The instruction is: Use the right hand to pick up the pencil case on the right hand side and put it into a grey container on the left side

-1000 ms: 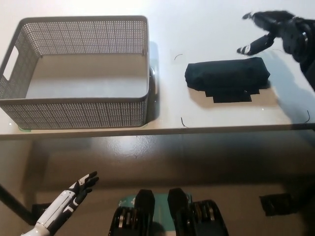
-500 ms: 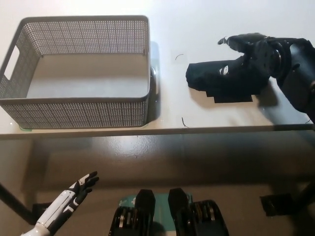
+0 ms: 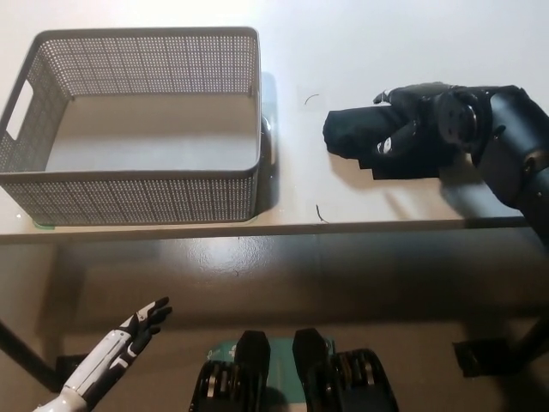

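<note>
Since the earlier frame your right hand (image 3: 422,127) has dropped onto the pencil case (image 3: 360,137), right of the grey container (image 3: 137,184); fingers reach over it, though black-on-black hides whether they grip. It looks soft and light, so clamp its middle; the left hand (image 3: 129,342) rests low, fingers apart.

The basket (image 3: 137,129) sits on the worktop's (image 3: 292,51) left part, the pencil case (image 3: 360,136) to its right. The right robot hand (image 3: 420,124) lies over the case; the left robot hand (image 3: 129,343) is below the worktop's front edge.

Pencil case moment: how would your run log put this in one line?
phase: grasping | right hand: over pencil case, open | grey container: empty | left hand: resting low, open
</note>
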`<action>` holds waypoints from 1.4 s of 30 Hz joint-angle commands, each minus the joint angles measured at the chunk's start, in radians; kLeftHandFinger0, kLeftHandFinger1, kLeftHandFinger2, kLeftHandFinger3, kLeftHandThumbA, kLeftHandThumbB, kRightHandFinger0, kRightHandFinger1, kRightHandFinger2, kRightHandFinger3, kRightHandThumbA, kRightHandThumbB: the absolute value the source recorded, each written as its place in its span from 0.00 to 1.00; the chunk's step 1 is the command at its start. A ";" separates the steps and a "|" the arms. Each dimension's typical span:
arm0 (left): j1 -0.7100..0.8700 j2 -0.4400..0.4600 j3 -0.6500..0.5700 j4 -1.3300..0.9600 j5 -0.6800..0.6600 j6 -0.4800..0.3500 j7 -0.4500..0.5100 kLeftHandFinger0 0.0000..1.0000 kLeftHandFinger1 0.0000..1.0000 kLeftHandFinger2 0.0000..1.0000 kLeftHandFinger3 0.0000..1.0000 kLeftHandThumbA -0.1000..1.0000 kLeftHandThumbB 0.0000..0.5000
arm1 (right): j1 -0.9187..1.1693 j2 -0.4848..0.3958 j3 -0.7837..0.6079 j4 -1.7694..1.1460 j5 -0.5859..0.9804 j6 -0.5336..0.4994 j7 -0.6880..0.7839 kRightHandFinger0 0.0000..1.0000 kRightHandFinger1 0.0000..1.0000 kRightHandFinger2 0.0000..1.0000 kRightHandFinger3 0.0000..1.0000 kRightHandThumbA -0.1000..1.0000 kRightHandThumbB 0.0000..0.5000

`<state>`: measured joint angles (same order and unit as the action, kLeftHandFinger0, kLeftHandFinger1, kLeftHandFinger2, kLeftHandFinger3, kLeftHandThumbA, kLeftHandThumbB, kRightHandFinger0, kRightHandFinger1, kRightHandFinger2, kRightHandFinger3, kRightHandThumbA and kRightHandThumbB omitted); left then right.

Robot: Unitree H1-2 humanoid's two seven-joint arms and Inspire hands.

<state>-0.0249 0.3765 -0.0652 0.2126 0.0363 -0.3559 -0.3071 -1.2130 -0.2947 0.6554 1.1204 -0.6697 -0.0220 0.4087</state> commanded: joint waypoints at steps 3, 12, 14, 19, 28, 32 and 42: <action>-0.023 0.013 0.007 0.000 -0.015 -0.055 -0.003 1.00 1.00 1.00 1.00 1.00 0.73 | -0.055 0.014 0.000 0.039 -0.013 -0.041 -0.024 1.00 1.00 1.00 1.00 0.76 1.00; -0.020 0.010 0.010 0.000 -0.030 -0.046 -0.004 1.00 1.00 1.00 1.00 1.00 0.76 | -0.021 0.101 0.005 0.210 -0.013 -0.074 -0.104 1.00 1.00 1.00 1.00 0.73 1.00; -0.021 0.011 0.010 -0.001 -0.024 -0.050 -0.003 1.00 1.00 1.00 1.00 1.00 0.75 | -0.012 0.114 -0.001 0.238 -0.004 -0.077 -0.111 1.00 1.00 1.00 1.00 0.68 1.00; -0.025 0.011 0.010 -0.004 -0.018 -0.052 0.000 1.00 1.00 1.00 1.00 1.00 0.74 | 0.002 0.133 -0.015 0.275 0.008 -0.055 -0.129 1.00 1.00 1.00 1.00 0.65 1.00; -0.038 0.012 0.008 0.003 -0.009 -0.062 0.003 1.00 1.00 1.00 1.00 1.00 0.75 | 0.021 0.114 -0.030 0.276 -0.003 -0.109 -0.338 0.64 0.75 0.93 1.00 0.34 0.90; -0.043 0.012 0.011 0.005 -0.018 -0.057 0.001 1.00 1.00 1.00 1.00 1.00 0.76 | 0.040 0.097 -0.052 0.264 0.000 -0.168 -0.597 0.00 0.16 0.49 0.42 0.00 0.40; -0.045 0.014 0.012 0.010 -0.015 -0.055 0.001 1.00 1.00 1.00 1.00 1.00 0.77 | 0.011 0.069 -0.088 0.234 0.017 -0.213 -0.687 0.00 0.13 0.38 0.55 0.00 0.57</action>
<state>-0.0485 0.3736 -0.0645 0.2253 0.0322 -0.3697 -0.3071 -1.1686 -0.1924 0.6042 1.3813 -0.6788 -0.1445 -0.0915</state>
